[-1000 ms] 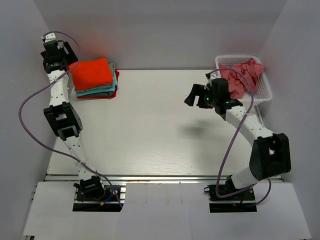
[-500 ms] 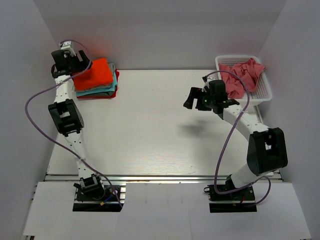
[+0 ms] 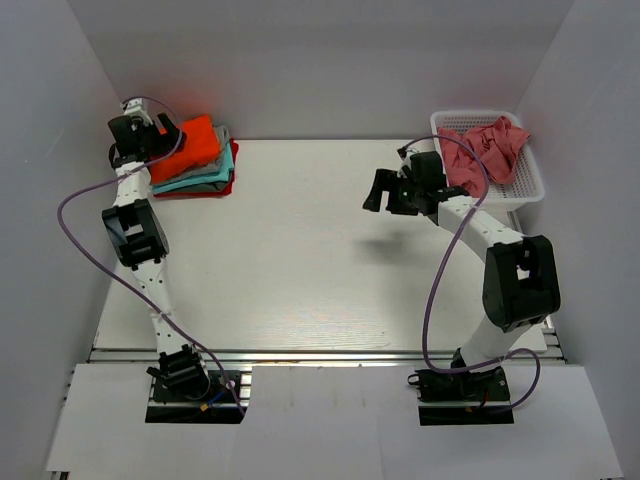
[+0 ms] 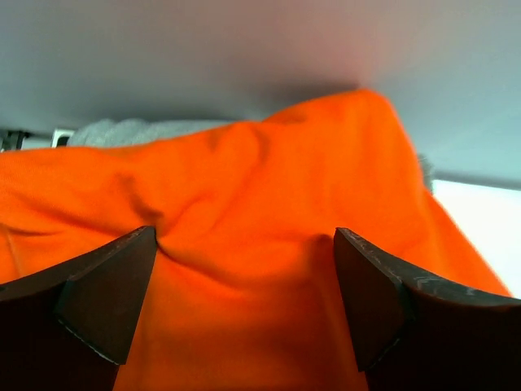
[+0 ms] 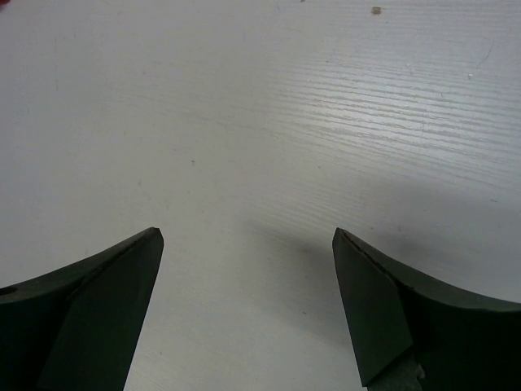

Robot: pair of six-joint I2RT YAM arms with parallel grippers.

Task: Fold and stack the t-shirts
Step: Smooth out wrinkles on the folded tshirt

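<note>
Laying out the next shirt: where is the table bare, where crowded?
Bare: the middle and near side of the white table, between the stack of folded t-shirts topped in bright orange and the white plastic mesh basket. Crowded: the far corners, with the left gripper at the stack, the right gripper beside the basket.

One overhead, two close wrist views

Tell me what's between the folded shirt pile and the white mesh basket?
Only bare white table, with the right gripper hovering above it, in the top view.
</note>
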